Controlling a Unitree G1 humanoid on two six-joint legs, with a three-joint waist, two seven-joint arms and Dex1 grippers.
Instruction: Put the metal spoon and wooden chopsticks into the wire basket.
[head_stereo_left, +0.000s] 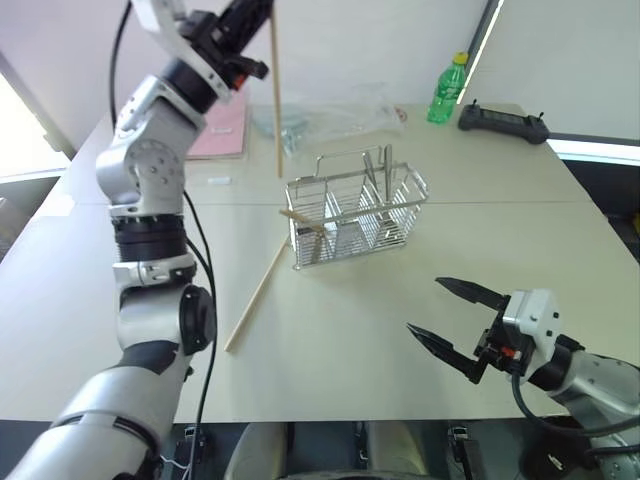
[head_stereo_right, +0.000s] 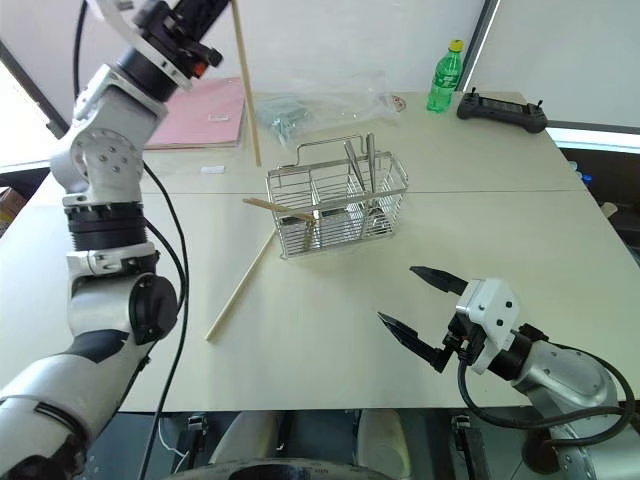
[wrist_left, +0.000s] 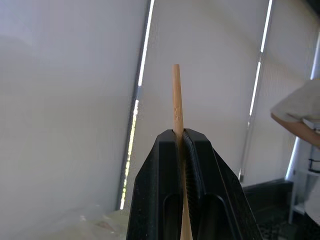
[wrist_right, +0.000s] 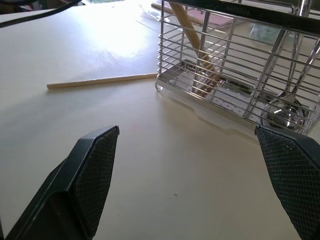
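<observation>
The wire basket (head_stereo_left: 355, 215) stands mid-table. The metal spoon (wrist_right: 285, 107) stands inside its right end, bowl down, with its handle (head_stereo_left: 388, 170) rising above the rim. My left gripper (head_stereo_left: 255, 20) is raised high at the back left, shut on one wooden chopstick (head_stereo_left: 277, 100) that hangs straight down, its lower tip above the table left of the basket. In the left wrist view the stick's top pokes out between my left gripper's (wrist_left: 182, 135) closed fingers. The other chopstick (head_stereo_left: 258, 295) lies on the table against the basket's left front corner. My right gripper (head_stereo_left: 425, 305) hovers open and empty at the near right.
A shorter flat wooden piece (head_stereo_left: 300, 218) leans in the basket's left compartment. At the back are a clear plastic bag (head_stereo_left: 330, 120), a pink folder (head_stereo_left: 220, 130), a green bottle (head_stereo_left: 447, 90) and a black controller (head_stereo_left: 503, 123). A person's sleeve (wrist_left: 300, 115) shows in the left wrist view.
</observation>
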